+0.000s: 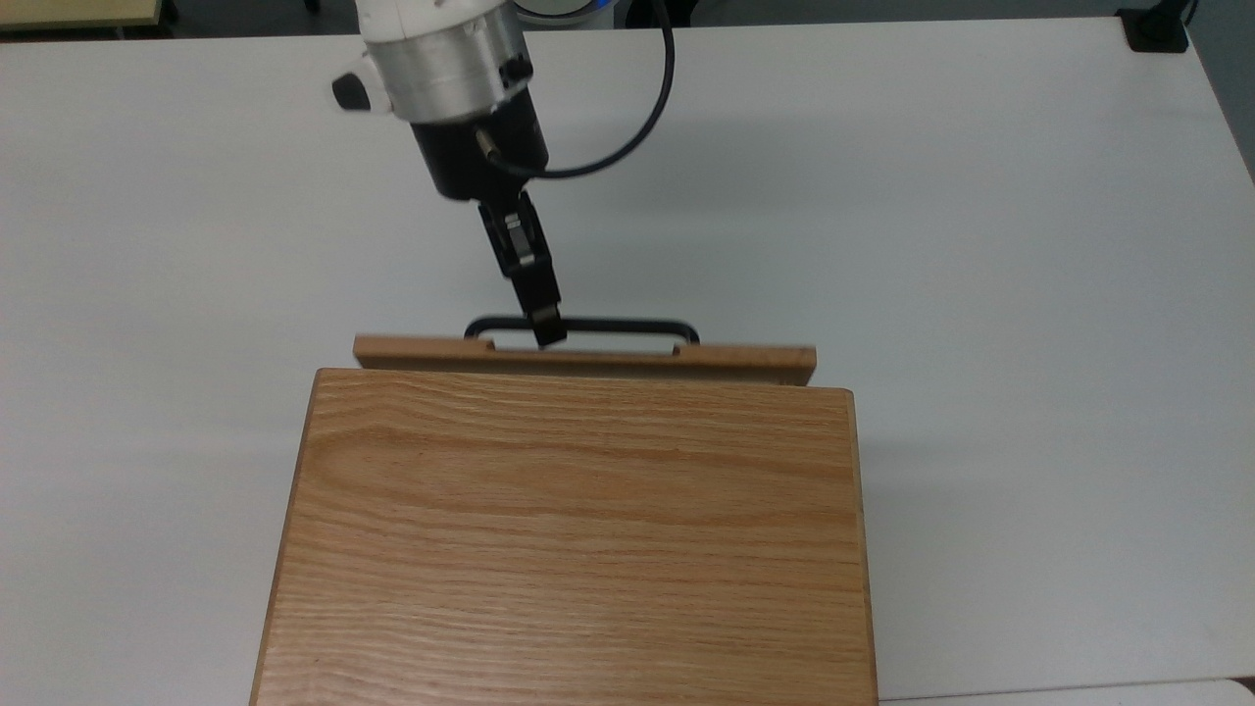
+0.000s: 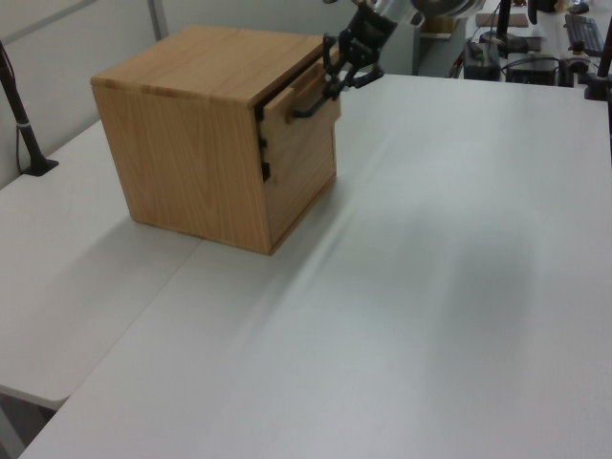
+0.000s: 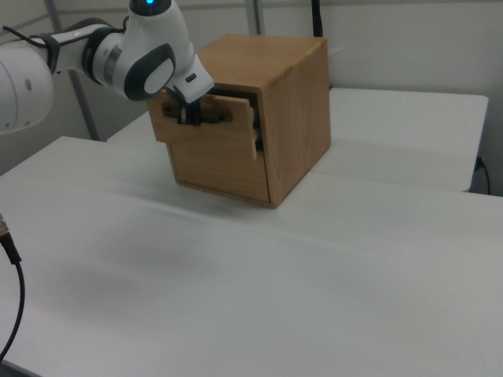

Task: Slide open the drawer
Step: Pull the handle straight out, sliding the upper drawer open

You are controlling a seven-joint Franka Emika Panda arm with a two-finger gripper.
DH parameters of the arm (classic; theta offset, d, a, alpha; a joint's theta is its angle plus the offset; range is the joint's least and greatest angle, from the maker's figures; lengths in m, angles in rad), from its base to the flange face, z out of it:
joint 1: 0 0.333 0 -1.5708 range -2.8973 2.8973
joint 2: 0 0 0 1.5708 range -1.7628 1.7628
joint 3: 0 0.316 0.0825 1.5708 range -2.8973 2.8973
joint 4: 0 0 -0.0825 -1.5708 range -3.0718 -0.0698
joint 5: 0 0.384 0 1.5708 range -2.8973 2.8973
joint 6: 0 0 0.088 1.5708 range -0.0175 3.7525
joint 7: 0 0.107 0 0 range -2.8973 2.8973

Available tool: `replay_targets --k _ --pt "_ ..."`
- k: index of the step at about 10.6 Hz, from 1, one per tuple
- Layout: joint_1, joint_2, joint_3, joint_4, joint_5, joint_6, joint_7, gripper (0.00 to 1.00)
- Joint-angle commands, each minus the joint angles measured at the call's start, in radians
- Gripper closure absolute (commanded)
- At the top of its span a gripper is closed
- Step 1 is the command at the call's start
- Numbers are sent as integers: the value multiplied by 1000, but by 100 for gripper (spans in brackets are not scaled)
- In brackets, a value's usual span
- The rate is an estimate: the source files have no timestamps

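The drawer is the upper one of an oak cabinet and stands pulled out a short way; its front panel pokes past the cabinet's top edge. A long black bar handle runs across that panel. My gripper comes down from the top view's upper left and is shut on the handle left of its middle. In the left view the drawer juts out toward the right with the gripper on its bar. In the right view the gripper hides part of the drawer front.
The cabinet stands on a white table with open surface ahead of the drawer. A lower drawer front stays flush. A black cable loops off the wrist. A black clamp sits at the far corner, and a black post stands beside the cabinet.
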Motion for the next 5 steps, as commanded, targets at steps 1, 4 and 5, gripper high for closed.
replay_targets --k 1,4,5 --pt "9 -129 3 -73 -63 -213 -70 98" --pt "9 -156 3 -75 -118 -361 -67 98" --pt "7 -162 5 -73 -120 -405 -70 98"
